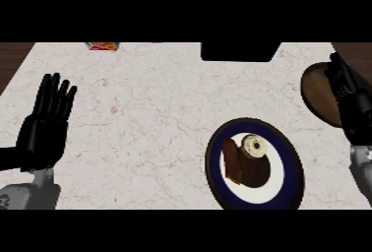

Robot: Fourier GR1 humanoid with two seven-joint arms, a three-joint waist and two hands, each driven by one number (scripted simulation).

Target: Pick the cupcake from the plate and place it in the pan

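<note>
- Counter (160, 108): pale marbled top filling most of the view; dark wood shows at the far left and far right corners.
- Plate (289, 170): dark blue rim, white ring around a dark brown centre, near right of the counter.
- Pan (317, 91): brown and round, at the right edge, partly hidden behind the right hand.
- Left hand (42, 130): resting at the left edge, fingers straight, pointing up and slightly spread; holds nothing.
- Right hand (352, 106): over the pan at the right edge, fingers extended away, close together; nothing visible in it.
- Dark block (240, 51): far centre edge.
- Cupcake (247, 160): on the plate, standing upright, pale top facing up.
- Small red-and-yellow item (102, 46): far left.
</note>
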